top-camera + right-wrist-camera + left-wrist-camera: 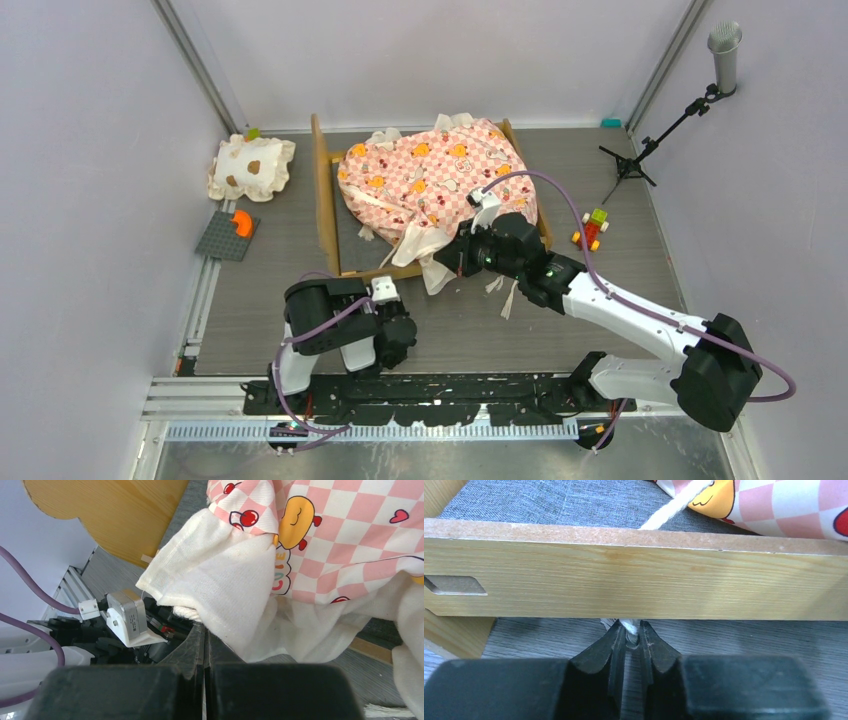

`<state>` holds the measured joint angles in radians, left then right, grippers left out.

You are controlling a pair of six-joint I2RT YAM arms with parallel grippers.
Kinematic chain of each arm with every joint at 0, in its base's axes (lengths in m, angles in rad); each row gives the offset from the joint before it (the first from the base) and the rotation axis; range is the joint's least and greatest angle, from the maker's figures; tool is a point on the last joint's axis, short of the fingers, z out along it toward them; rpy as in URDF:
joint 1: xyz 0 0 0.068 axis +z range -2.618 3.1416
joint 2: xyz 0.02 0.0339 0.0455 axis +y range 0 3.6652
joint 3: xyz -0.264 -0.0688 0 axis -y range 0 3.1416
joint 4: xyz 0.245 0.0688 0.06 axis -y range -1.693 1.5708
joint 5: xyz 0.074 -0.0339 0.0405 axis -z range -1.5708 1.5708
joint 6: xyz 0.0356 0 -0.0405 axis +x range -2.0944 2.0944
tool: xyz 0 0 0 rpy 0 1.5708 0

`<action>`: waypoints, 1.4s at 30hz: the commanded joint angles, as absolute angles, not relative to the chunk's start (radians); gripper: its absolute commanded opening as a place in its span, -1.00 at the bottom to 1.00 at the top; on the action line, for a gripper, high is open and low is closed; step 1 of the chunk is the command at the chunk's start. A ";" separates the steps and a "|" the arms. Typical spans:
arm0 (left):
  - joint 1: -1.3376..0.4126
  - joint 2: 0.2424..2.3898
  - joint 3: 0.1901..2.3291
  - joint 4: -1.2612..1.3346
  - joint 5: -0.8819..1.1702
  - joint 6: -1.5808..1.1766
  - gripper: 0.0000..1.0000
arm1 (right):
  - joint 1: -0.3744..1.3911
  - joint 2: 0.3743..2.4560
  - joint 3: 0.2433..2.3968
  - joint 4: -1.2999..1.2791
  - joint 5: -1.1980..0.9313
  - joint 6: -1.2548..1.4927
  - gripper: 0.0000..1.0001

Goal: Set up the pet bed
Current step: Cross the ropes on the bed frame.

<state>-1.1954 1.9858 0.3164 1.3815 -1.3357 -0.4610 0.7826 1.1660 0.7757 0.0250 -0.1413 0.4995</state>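
The pet bed's light-wood frame [325, 200] stands mid-table with its headboard on the left. Its pink checkered mattress [440, 175] lies bunched across the frame's right part, leaving the dark base [355, 235] bare beside the headboard. My left gripper [388, 283] sits low against the front rail [634, 575], closing [631, 632] on the end of a white cord [674, 505] that runs over the rail from the mattress. My right gripper [448, 258] is at the mattress's near corner, shut [206, 627] on the edge of the cream ruffle [220, 575].
A cream spotted pillow [250, 167] lies at the back left, and a grey plate with an orange piece [228, 235] lies in front of it. Coloured toy blocks [592, 228] and a tripod stand [650, 140] are on the right. Loose cream ties [510, 295] trail beneath the right wrist.
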 commanded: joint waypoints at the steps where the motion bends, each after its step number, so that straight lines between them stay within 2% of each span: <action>1: -1.192 1.960 0.292 1.431 -1.395 -0.431 -0.73 | 0.783 1.159 0.822 0.043 -0.152 0.498 -0.98; 5: -1.201 1.920 0.258 1.431 -1.404 -0.431 -1.00 | 0.784 1.157 0.829 0.022 -0.158 0.493 -0.99; 10: -1.249 1.864 0.248 1.431 -1.383 -0.332 -1.00 | 0.783 1.176 0.854 -0.023 -0.202 0.479 -0.98; 19: -1.443 1.736 0.209 1.420 -1.520 -0.194 -1.00 | 0.784 1.243 0.905 -0.041 -0.354 0.494 -0.99; 24: -1.473 1.699 0.199 1.426 -1.574 -0.143 -1.00 | 0.811 1.313 0.952 -0.032 -0.450 0.527 -0.99; 42: -1.479 1.350 0.056 1.431 -1.703 -0.007 -1.00 | 0.991 1.580 1.168 -0.116 -0.376 0.534 -0.99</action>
